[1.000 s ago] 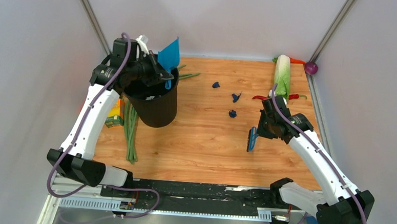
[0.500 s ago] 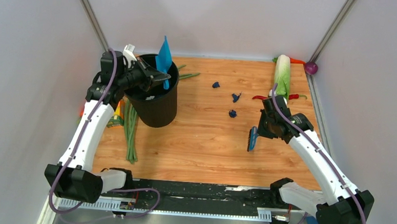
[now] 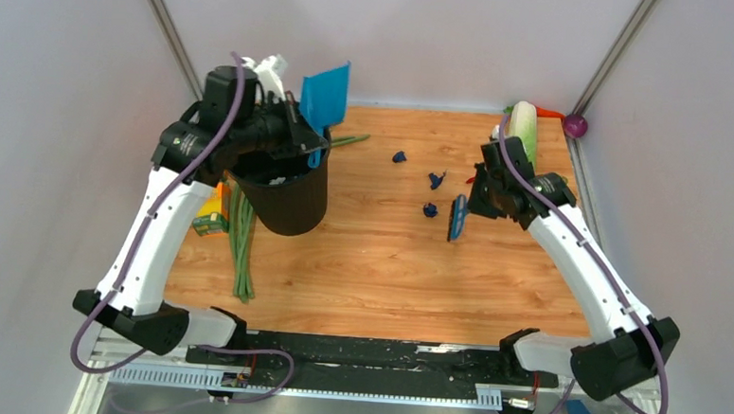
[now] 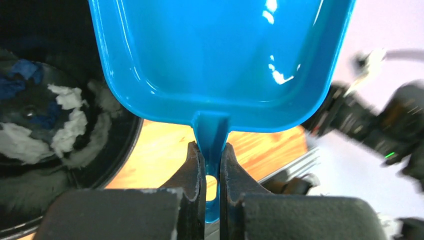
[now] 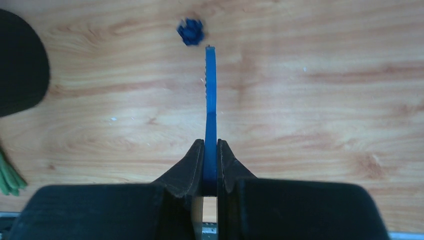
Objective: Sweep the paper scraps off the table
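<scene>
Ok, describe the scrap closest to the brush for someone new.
On the orange-brown table, find the blue brush in the right gripper, near the middle. Beside its head, towards the black bin, lies a tiny navy paper scrap. It is the nearest the arms of three scraps; the other scraps lie farther back.

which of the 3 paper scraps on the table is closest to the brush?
The front scrap, lowest of the three in the top view, just left of the brush. The middle scrap and back scrap lie farther back.
</scene>
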Tool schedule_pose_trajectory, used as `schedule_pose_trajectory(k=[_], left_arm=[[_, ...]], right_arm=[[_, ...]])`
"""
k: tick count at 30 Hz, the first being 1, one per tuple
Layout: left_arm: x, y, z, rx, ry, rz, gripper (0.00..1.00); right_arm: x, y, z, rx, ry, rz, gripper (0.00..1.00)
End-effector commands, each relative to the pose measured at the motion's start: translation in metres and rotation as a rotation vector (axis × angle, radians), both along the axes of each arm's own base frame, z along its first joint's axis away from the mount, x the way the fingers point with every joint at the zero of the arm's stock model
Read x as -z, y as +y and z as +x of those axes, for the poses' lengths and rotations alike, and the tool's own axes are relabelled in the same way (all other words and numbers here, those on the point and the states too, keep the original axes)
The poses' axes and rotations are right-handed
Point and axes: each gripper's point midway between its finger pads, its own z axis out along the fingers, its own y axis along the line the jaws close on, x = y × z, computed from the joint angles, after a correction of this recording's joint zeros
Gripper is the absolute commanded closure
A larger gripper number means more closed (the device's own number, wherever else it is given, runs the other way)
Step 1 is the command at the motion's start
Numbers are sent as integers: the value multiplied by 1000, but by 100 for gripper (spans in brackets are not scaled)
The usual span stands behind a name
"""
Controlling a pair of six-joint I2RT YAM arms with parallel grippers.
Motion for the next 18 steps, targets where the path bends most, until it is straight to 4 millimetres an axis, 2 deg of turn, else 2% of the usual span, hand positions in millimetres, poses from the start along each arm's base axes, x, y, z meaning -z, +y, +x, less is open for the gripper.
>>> schedule_pose_trajectory(k=[1,2,4,9,13,14,18], left_arm=[[54,16,-23,34,81,363,100],[59,11,-29,57,92,382,100],[69,15,-35,51,112,435,100],[87,22,-53,70,150,479,100],[100,24,-68,101,181,504,100],[107,30,-67,80,190,538,100],[118,40,-76,78,210,608,100]], right_arm=[[-37,25,50,-30,-110,68,100],[-41,34,59,-39,-115,92,100],[-48,50,79,-52,-122,143,100],[-39,91,131,-53,-77,289,100],[-21,117,170,-22,-49,416,100],[-18,123,182,-3,-50,441,100],[-3,134,223,96,-48,495,100]])
